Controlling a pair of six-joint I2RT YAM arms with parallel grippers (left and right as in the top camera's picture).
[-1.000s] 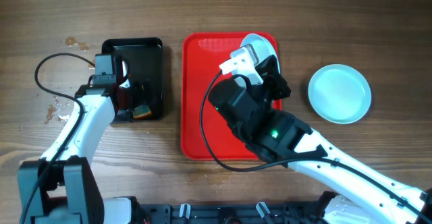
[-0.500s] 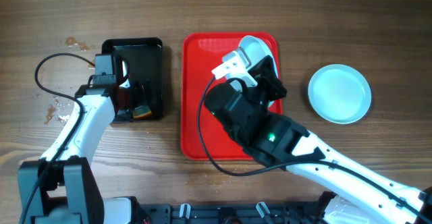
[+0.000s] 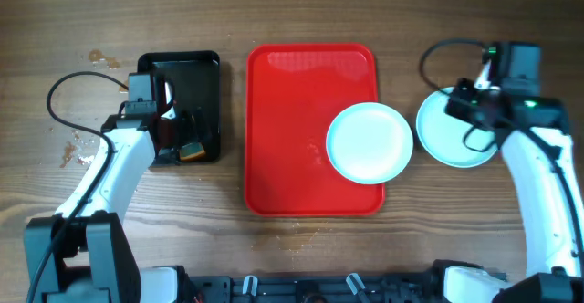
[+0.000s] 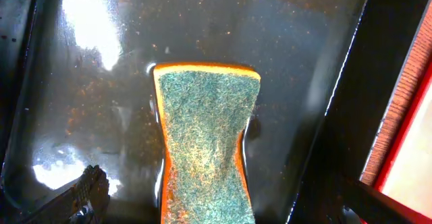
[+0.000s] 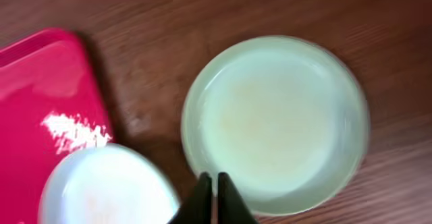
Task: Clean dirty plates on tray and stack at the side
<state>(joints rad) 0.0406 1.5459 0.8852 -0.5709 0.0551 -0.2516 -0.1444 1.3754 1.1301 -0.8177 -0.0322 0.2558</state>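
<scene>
The red tray [image 3: 292, 111] lies in the middle of the table. One pale plate [image 3: 369, 142] lies flat on the tray's right side, overlapping its rim. A second plate [image 3: 459, 130] sits on the wood to the right of the tray. Only these two plates show. My right gripper [image 3: 476, 111] hovers over the second plate [image 5: 277, 123], fingers shut and empty [image 5: 210, 187] above its near rim. The first plate [image 5: 108, 187] and the tray [image 5: 40, 102] show at lower left there. My left gripper [image 4: 229, 207] is open, straddling a green-topped orange sponge [image 4: 206, 136].
The sponge lies in a wet black tray [image 3: 196, 70] left of the red tray; its floor [image 4: 304, 48] shows in the left wrist view. Small spill marks [image 3: 102, 59] dot the wood at far left. A cable loops by each arm.
The right arm has left the red tray, where it held a tilted plate, and now sits over the plate on the table. A plate now lies flat on the tray's right side. The left arm is still.
</scene>
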